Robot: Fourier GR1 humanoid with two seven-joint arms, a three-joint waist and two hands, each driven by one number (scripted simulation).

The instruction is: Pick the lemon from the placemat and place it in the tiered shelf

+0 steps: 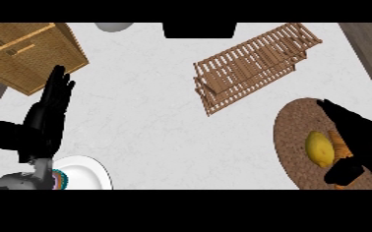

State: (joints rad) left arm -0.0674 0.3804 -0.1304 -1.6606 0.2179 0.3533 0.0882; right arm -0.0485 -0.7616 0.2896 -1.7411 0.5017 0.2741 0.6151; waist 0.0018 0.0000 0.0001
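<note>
A yellow lemon [319, 148] lies on the round brown woven placemat [294, 137] at the right. My right hand [354, 132] is over the placemat just right of the lemon, fingers stretched out above it and thumb [343, 173] below it, not closed on it. An orange object [340, 145] shows between the lemon and the palm, partly hidden. The wooden slatted tiered shelf [251, 66] stands up and left of the placemat. At the left edge my left hand [49, 113] rests open, fingers up.
A wicker box [36, 54] sits at the top left. A white plate [83, 174] with a small coloured object on it lies at the bottom left beside my left forearm. A black object [200, 29] and a grey bowl edge [114, 27] show at the far edge.
</note>
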